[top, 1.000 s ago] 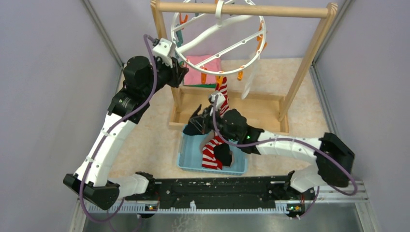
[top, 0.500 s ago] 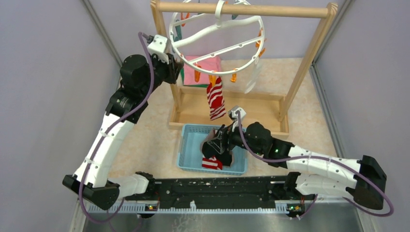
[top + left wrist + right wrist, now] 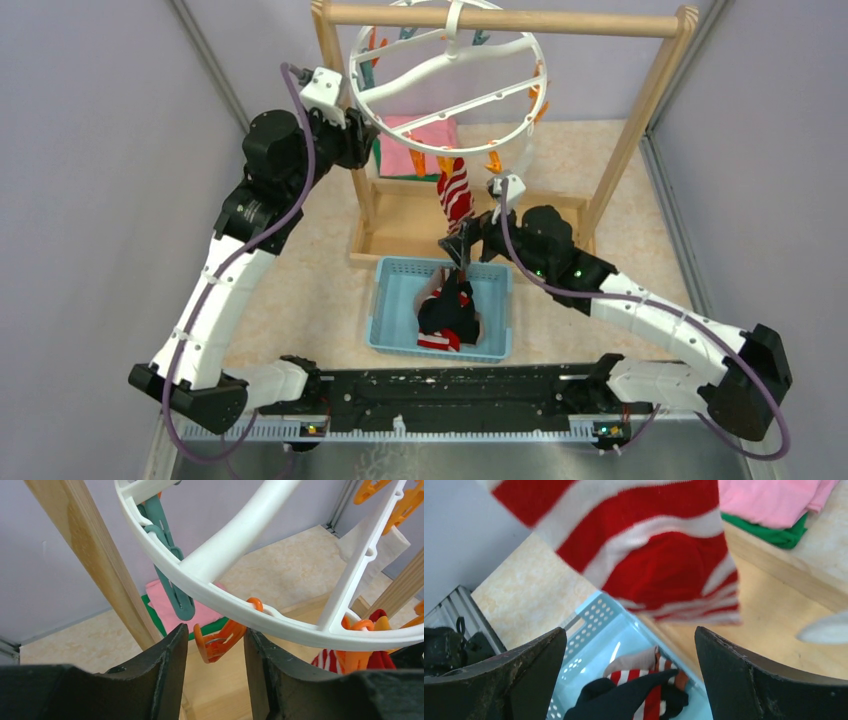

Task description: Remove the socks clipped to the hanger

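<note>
The white ring hanger [image 3: 447, 75] hangs from the wooden rack's top bar. A red-and-white striped sock [image 3: 455, 195] and a white sock [image 3: 520, 160] hang from clips on its near rim. My left gripper [image 3: 358, 135] is at the ring's left side. In the left wrist view its fingers [image 3: 165, 670] stand open either side of an orange clip [image 3: 220, 640], with a gap on each side. My right gripper [image 3: 462, 245] is wide open and empty just below the striped sock [image 3: 644, 545]. Black, striped and grey socks [image 3: 447, 312] lie in the basket.
A light-blue basket [image 3: 390, 300] sits on the table in front of the wooden rack [image 3: 620, 140]. A folded pink-and-green cloth [image 3: 420, 135] lies behind the rack's base. A teal clip [image 3: 172, 580] hangs from the rim next to the orange one. Purple walls close in both sides.
My right gripper opened over the basket, then rose back toward the hanging striped sock. My left gripper's jaws widened around the orange clip, and the hanger swung slightly.
</note>
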`<action>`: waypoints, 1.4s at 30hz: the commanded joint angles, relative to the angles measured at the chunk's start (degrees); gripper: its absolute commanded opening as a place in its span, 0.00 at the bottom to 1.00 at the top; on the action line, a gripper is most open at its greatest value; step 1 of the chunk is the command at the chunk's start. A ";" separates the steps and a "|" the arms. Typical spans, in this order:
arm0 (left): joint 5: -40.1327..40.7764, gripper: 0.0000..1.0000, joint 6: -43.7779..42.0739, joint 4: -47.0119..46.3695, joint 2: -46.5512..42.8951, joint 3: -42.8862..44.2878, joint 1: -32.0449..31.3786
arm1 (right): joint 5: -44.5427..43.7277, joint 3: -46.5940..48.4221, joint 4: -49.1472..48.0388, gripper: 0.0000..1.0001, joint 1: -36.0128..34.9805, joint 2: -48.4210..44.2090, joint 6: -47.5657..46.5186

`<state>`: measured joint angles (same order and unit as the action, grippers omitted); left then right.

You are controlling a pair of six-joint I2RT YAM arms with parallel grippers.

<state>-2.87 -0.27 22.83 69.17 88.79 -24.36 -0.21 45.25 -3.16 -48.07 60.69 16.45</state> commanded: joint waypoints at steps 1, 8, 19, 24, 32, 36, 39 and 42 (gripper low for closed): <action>0.32 0.52 -0.52 -2.96 -0.26 3.69 0.26 | 5.08 4.51 -4.26 0.99 2.37 1.25 -2.79; -0.40 0.54 0.01 -2.17 -0.48 3.17 0.37 | 4.96 3.16 -15.27 0.99 5.65 4.35 -6.62; -2.33 0.99 -0.56 4.40 -6.48 0.31 0.91 | 8.07 3.68 -29.87 0.68 2.31 11.83 -10.54; -11.21 0.99 0.19 8.82 -10.67 -4.07 1.37 | 4.69 3.09 -31.87 0.48 -3.27 12.76 -10.99; -28.45 0.99 0.19 11.35 -10.69 -9.68 1.42 | 2.65 6.92 -33.44 0.42 -9.07 16.43 -9.88; -30.88 0.99 0.19 9.63 -9.06 -10.10 1.42 | 2.36 9.81 -34.32 0.42 -11.31 18.30 -8.82; -30.57 0.99 3.35 7.02 -7.95 -8.71 1.43 | 1.52 11.85 -35.31 0.42 -12.29 20.05 -7.85; -30.13 0.99 5.29 5.19 -6.48 -5.65 1.42 | -0.88 13.74 -35.81 0.42 -13.33 22.00 -7.16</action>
<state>-30.96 1.78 33.41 62.15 78.65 -23.11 1.87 54.50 -34.81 -59.90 80.64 7.77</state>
